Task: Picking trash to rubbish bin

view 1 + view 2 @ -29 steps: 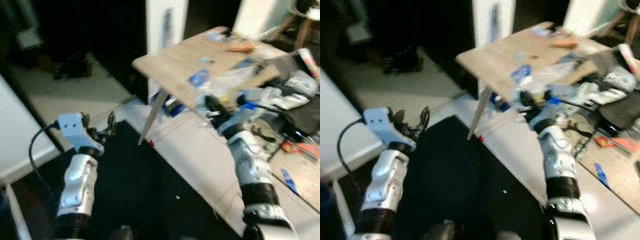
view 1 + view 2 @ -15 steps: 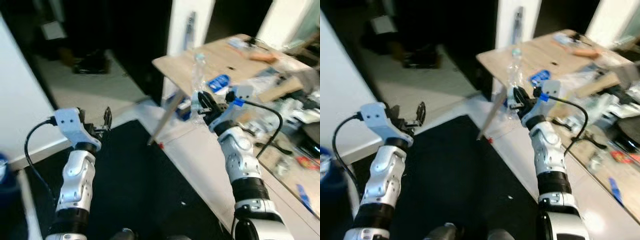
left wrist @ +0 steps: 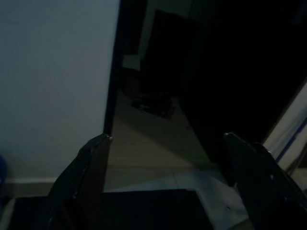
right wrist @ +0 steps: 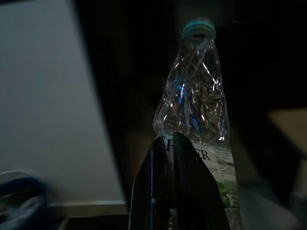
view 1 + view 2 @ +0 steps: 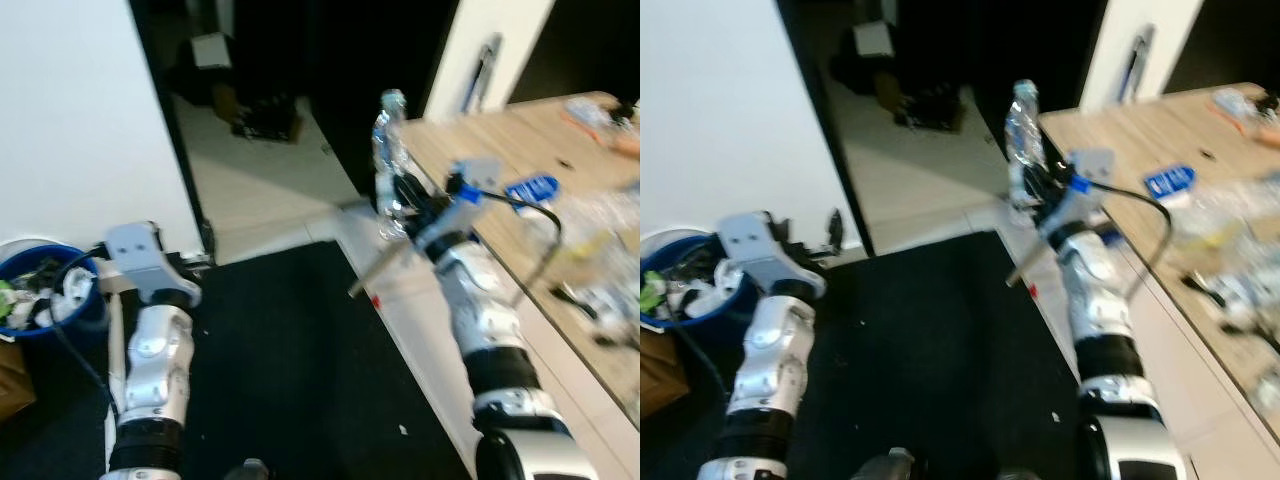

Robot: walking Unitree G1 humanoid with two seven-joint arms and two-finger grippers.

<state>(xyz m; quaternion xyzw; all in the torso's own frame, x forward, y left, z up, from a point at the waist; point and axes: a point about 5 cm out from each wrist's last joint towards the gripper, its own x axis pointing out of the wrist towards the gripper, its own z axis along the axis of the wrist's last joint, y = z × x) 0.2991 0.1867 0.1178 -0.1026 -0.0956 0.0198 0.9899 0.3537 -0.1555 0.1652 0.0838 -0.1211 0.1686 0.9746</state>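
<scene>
Right wrist view is showing my right gripper (image 4: 178, 191) closing its two black fingers around a crushed clear plastic bottle (image 4: 196, 105), which is standing upright with its teal cap (image 4: 198, 27) on top and a printed label behind the fingers. Seen from my head, I am holding this bottle (image 5: 387, 160) up in front of me, beside the corner of the wooden table (image 5: 500, 140). On the table top a blue packet (image 5: 531, 187) and some clear plastic wrappings (image 5: 600, 215) are lying, blurred.

My left gripper (image 5: 830, 232) is hanging in front of me on the left side, above the black floor mat (image 5: 290, 370). In the left wrist view its fingers (image 3: 91, 177) are standing wide apart with nothing between them, and they are pointing toward a dark doorway (image 3: 158, 81) next to a white wall (image 5: 70, 110).

A blue rubbish bin (image 5: 35, 290) is standing at my far left, against the white wall, and it is already holding some white and green trash (image 5: 30, 300). The bottle is well apart from this bin.
</scene>
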